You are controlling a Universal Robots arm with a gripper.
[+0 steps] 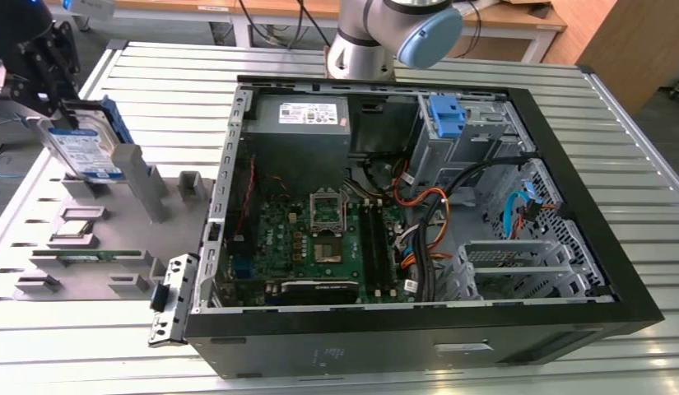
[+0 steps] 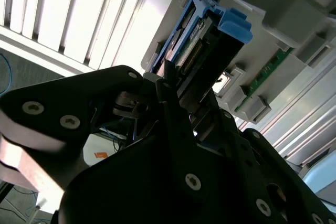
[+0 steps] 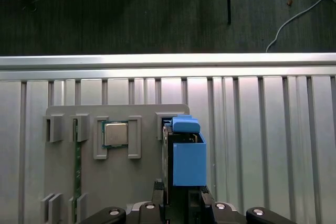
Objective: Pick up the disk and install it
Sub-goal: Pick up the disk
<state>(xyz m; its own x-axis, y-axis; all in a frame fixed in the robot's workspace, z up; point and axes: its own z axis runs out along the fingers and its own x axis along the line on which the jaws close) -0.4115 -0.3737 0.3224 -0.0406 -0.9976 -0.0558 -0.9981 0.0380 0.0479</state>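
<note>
Exterior view: the gripper is clamped on the disk, which stands upright at the far corner of the grey holder, by the bench edge on the exterior view's left. Pickup seems to be the step in hand; I cannot tell whether the disk is clear of its slot. Reaching the open case calls for a straight lift first.

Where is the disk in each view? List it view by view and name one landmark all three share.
Exterior view: the disk stands on edge at the exterior view's far left, at the grey fixture's far end.
Second wrist view: edge-on, its blue carrier against the fixture.
First wrist view: edge-on, next to the square chip.
Shared landmark: the green memory stick in the fixture.
</note>
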